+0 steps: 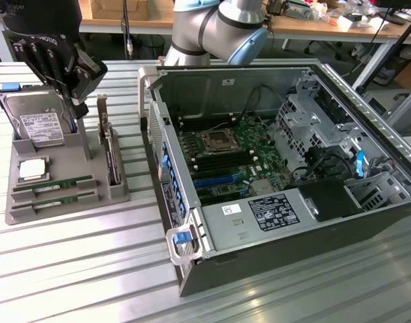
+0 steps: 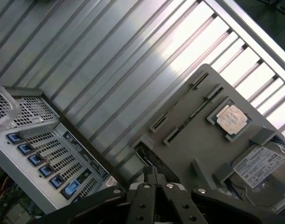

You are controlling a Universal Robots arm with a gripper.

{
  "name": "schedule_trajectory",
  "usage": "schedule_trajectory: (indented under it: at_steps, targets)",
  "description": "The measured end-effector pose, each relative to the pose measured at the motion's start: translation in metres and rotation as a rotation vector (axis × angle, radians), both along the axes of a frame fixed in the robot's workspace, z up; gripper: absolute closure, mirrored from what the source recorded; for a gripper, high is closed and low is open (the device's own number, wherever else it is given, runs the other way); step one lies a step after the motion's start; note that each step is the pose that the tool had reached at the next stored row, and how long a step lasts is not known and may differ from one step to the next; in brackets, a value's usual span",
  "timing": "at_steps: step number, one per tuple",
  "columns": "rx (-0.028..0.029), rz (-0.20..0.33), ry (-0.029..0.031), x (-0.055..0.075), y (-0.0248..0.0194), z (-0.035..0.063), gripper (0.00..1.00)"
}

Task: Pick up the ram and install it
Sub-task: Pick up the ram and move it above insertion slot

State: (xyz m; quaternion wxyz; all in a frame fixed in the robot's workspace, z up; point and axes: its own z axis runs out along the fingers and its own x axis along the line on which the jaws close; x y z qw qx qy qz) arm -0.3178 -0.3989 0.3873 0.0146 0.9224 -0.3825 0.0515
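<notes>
On the grey holder tray [image 1: 64,210] at the exterior view's left, the ram [image 1: 54,183] lies on edge in its slot near the front, with its twin [image 1: 57,199] just beside it, and neither has been lifted. You are at the approach stage of the pick, and nothing is installed: the memory slots [image 1: 206,159] on the board inside the open computer case [image 1: 259,225] look unfilled. Your gripper [image 1: 72,111] has its fingers pressed together on nothing, which the wrist view confirms, with the tips [image 2: 154,173] meeting over the tray's edge [image 2: 193,140]. By my judgement, the pick calls for parting those fingers and turning them to straddle the stick's thin faces, since the ram [image 2: 179,103] sits well apart from where the tips are now. The arm reaches from the back of the bench towards the exterior view's left, and the wrist points the gripper down over the rear of the tray, between the hard drive [image 1: 37,124] and the upright expansion card [image 1: 108,149]. It hangs above them, as far as I can tell.
</notes>
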Motion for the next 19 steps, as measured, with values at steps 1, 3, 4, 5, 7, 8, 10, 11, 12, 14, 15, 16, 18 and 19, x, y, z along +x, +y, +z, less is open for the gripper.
schedule_trajectory:
  at_steps: [1,3,4,5,7,8,10,11,12,14,15,16,18,19]
  targets:
    - [0.0010,-0.019,-0.0001,0.0000,0.0000,-0.0003,0.89]
    - [0.0317,-0.067,0.0008,0.0000,-0.0001,-0.0006,0.89]
    - [0.0402,-0.082,0.0014,0.0000,-0.0001,-0.0006,0.89]
    - [0.0404,-0.087,0.0021,0.0000,-0.0001,-0.0006,0.89]
    - [0.0400,-0.100,0.0216,0.0000,-0.0004,-0.0014,0.89]
    - [0.0399,-0.106,0.0675,0.0000,-0.0006,-0.0017,0.89]
    - [0.0501,-0.107,0.0712,0.0000,-0.0007,-0.0018,0.89]
    - [0.0561,-0.111,0.0715,0.0000,-0.0007,-0.0017,0.89]
    - [0.0610,-0.119,0.0716,0.0000,-0.0007,-0.0017,0.89]
    - [0.0668,-0.138,0.0714,0.0000,-0.0006,-0.0017,0.89]
    - [0.0691,-0.149,0.0710,0.0000,-0.0006,-0.0018,0.89]
    - [0.0712,-0.185,0.0699,0.0000,-0.0007,-0.0019,0.89]
    - [0.0736,-0.255,0.0675,0.0000,-0.0007,-0.0021,0.89]
    - [0.0753,-0.303,0.0658,0.0000,-0.0007,-0.0023,0.89]
